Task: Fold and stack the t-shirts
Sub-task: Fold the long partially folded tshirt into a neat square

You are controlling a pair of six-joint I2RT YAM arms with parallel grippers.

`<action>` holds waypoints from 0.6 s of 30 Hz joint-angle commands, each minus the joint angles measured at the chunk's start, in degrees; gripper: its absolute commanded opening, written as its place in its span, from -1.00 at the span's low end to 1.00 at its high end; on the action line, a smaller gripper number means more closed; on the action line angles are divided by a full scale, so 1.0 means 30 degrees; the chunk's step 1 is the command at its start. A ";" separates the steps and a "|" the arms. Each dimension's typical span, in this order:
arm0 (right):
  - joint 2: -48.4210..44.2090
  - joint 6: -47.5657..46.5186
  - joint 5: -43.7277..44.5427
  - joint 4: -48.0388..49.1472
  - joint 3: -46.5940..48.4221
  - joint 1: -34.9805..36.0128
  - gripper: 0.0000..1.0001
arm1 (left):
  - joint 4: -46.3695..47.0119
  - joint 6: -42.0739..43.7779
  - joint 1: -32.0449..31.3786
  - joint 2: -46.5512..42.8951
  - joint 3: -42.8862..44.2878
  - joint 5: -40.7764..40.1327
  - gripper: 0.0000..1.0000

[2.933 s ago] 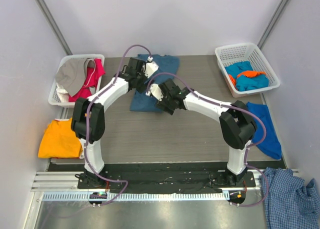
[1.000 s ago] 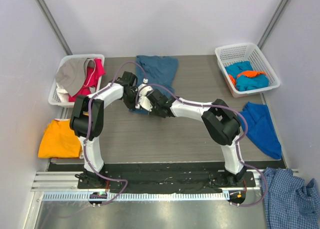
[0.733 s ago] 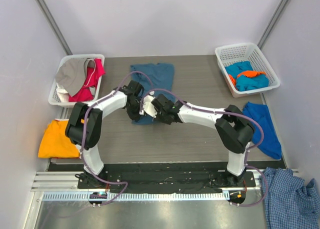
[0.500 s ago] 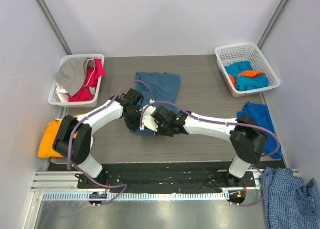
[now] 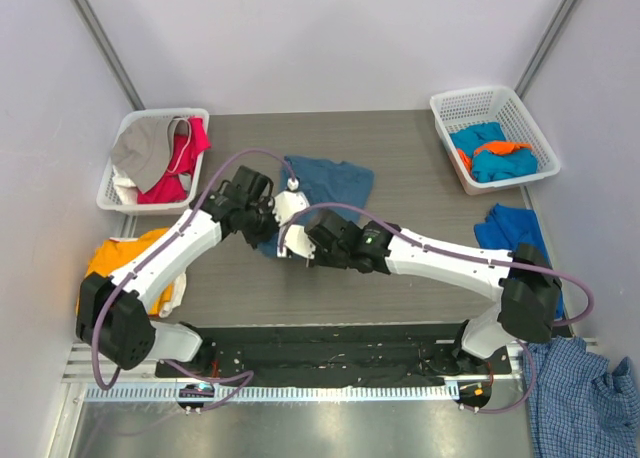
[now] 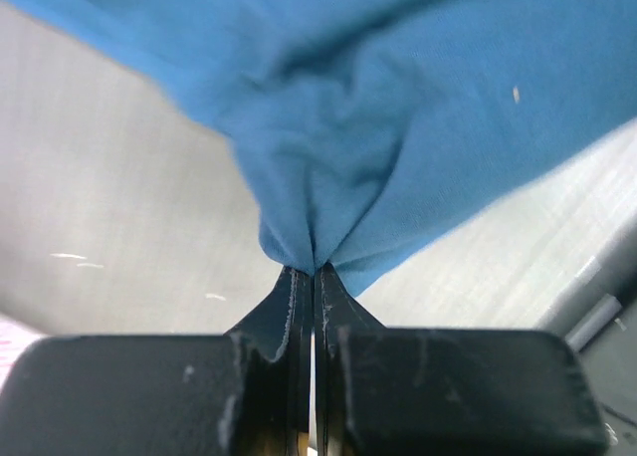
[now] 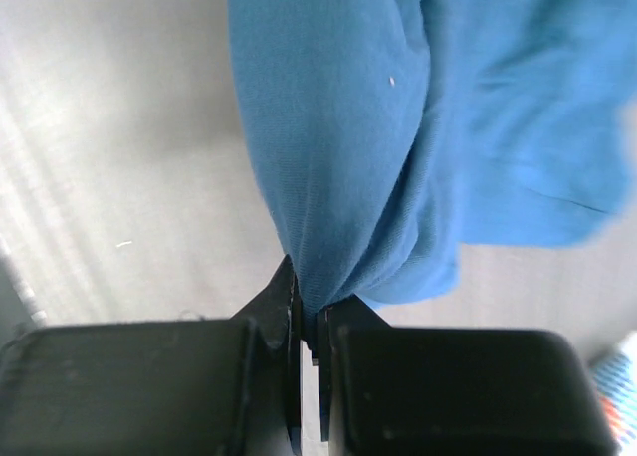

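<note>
Our left end effector (image 5: 267, 222) has its jaws pressed together on a pinched fold of the dark teal-blue t-shirt (image 5: 328, 181). In the left wrist view the cloth (image 6: 398, 127) bunches right at the tips of that end effector (image 6: 314, 277) and fans out beyond them over the grey bench (image 6: 109, 207).

Our right end effector (image 5: 297, 246) sits just beside the left one and is likewise clamped on the same tee. In its wrist view the fabric (image 7: 348, 127) rises in a thick roll from the closed tips (image 7: 306, 312).

Most of the tee lies crumpled on the bench (image 5: 400, 148) beyond both end effectors, toward the far side.

Well off to the left of the left end effector stands 1 white mesh basket (image 5: 165, 113) holding a grey tee (image 5: 140, 148) and a red tee (image 5: 187, 156). Nearer us on that side, an orange tee (image 5: 110, 268) lies at the bench edge, partly hidden by the left arm.

Far to the right of the right end effector, a 2nd basket (image 5: 480, 94) holds a turquoise tee (image 5: 488, 138) with a bit of orange cloth (image 5: 512, 147). A bright blue tee (image 5: 505, 233) hangs over the right edge behind the right arm's elbow, and a checked shirt (image 5: 580, 388) lies at the near right corner.

The 2 arms crowd each other over the middle, wrists almost touching.
</note>
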 commanded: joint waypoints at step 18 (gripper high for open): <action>0.4274 -0.2824 0.0720 0.0532 0.7051 -0.7480 -0.98 | 0.1023 0.1390 0.1805 1.4957 1.9106 -0.2078 -1.00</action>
